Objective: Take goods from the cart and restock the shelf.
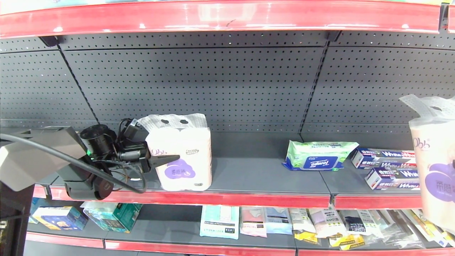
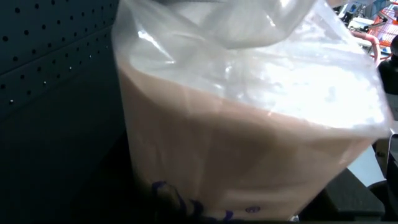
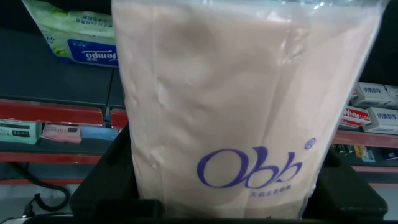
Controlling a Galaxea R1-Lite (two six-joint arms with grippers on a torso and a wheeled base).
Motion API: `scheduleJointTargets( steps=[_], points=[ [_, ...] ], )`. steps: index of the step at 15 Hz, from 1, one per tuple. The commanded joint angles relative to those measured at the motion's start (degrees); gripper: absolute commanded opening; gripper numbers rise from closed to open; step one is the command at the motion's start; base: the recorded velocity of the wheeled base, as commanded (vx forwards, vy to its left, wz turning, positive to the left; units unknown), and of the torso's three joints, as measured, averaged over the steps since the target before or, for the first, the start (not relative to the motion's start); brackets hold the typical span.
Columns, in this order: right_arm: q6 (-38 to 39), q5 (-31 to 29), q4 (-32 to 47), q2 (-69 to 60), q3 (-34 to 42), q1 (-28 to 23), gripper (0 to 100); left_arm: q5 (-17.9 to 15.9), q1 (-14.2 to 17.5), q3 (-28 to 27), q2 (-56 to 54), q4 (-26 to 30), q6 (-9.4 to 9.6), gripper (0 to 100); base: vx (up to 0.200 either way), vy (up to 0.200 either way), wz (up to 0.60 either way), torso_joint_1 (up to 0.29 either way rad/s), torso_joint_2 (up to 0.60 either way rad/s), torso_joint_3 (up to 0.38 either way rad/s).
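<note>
Roll packs, two: the left gripper (image 1: 171, 157) is clamping the shelved roll pack (image 1: 186, 149) on the shelf (image 1: 249, 174). The right gripper (image 3: 227, 190) is gripping the lifted roll pack (image 1: 435, 160). One wipes pack (image 1: 318, 157) is lying between them.

Count: roll pack (image 1: 185, 153) x2, wipes pack (image 1: 318, 156) x1, toothpaste box (image 1: 385, 156) x2 min. Lower shelf (image 1: 199, 245): carton (image 1: 58, 217) x2, flat packs (image 1: 220, 222) several, exact no. unclear.

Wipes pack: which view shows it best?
Head view: the wipes pack lies whole and unobstructed on the shelf, left of the toothpaste boxes. The right wrist view catches part of it, cropped by the frame and partly behind the held roll pack.
</note>
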Motion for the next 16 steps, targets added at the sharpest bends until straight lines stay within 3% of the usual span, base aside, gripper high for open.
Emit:
scheduleJointTargets(
  steps=[1,12,13,16],
  points=[
    [0.0,0.0,0.0,0.0,0.0,0.0,0,0.0,0.0,0.2,-0.2,-0.2,-0.03,0,0.000,0.000,0.00,0.000,0.00,0.000],
    [-0.6,-0.4,0.0,0.0,-0.4,0.1,0,0.0,0.0,0.2,0.0,-0.2,0.40,0,0.000,0.000,0.00,0.000,0.00,0.000],
    [-0.6,-0.4,0.0,0.0,-0.4,0.1,0,0.0,-0.2,0.3,0.0,-0.2,0.76,100,0.000,0.000,0.00,0.000,0.00,0.000],
    [-0.6,-0.4,0.0,0.1,-0.4,0.1,0,0.0,-0.2,0.2,0.0,-0.2,0.67,100,0.000,0.000,0.00,0.000,0.00,0.000]
  ],
)
